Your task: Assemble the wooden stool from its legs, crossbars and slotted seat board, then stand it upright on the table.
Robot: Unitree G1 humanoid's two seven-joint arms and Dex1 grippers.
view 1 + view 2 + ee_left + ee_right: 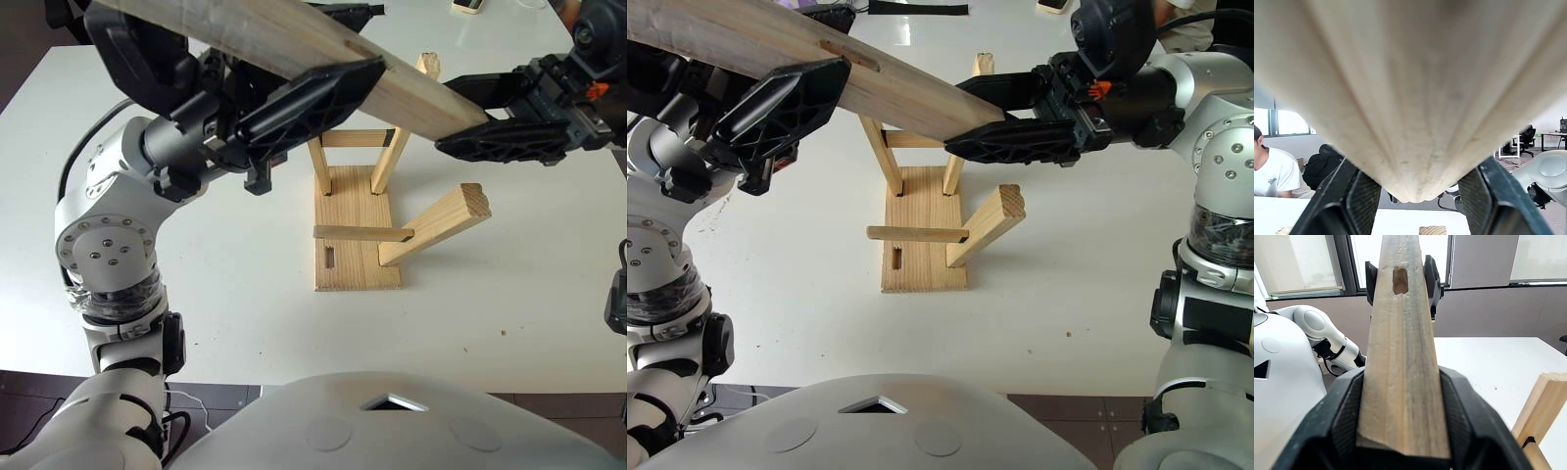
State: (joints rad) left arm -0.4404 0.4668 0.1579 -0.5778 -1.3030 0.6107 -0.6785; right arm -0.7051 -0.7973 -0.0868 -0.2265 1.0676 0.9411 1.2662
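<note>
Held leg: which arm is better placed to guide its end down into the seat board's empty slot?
Probably left. The right gripper clamps the held leg at its lower end, the part nearest the seat board. The left gripper grips farther up, off to the left, so it could keep hold as the right one lets go.

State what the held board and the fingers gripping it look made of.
The held board: pale unfinished wood, probably pine; visible grain streaks, raw cut slot, no gloss. The fingers: black moulded plastic by the look; matte, ribbed lattice faces.
</note>
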